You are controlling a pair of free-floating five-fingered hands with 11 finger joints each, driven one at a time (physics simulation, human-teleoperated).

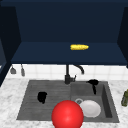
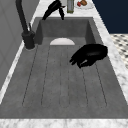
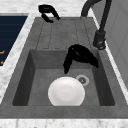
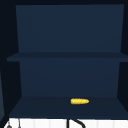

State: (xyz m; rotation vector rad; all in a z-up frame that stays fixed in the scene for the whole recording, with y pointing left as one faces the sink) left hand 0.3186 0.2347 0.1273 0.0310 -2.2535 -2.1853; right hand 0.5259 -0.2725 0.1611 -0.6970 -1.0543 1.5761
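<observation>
In the front view, the left hand [image 1: 42,97] hung over the ridged drainboard [image 1: 32,100] at the left half of the sink, its fingers too dark and bunched to read. The right hand [image 1: 93,83] hovered near the basin's back edge, fingers pointing down into the basin, holding nothing. A white plate [image 1: 90,108] lay on the basin floor beside the drain [image 1: 78,101]. A red ball [image 1: 67,114] at the sink's front edge covered part of the plate and was cut off by the picture's bottom edge. A corn cob [image 1: 79,47] lay on the cabinet shelf above the faucet [image 1: 68,75].

In the left side view, the left hand [image 2: 90,54] floated above the drainboard [image 2: 50,82] toward its front edge, fingers loosely curled and slightly apart, gripping nothing. The right hand [image 2: 53,9] showed past the basin's far wall, and the basin's near edge hid most of the plate [image 2: 62,41].

In the right side view, the right hand [image 3: 78,55] hung above the plate [image 3: 66,91], fingers straight, spread downward, apart from it. The left hand [image 3: 47,11] showed at the drainboard's far end.

In the upper view, the corn cob [image 4: 79,101] lay on the lowest shelf [image 4: 37,107], right of centre.
</observation>
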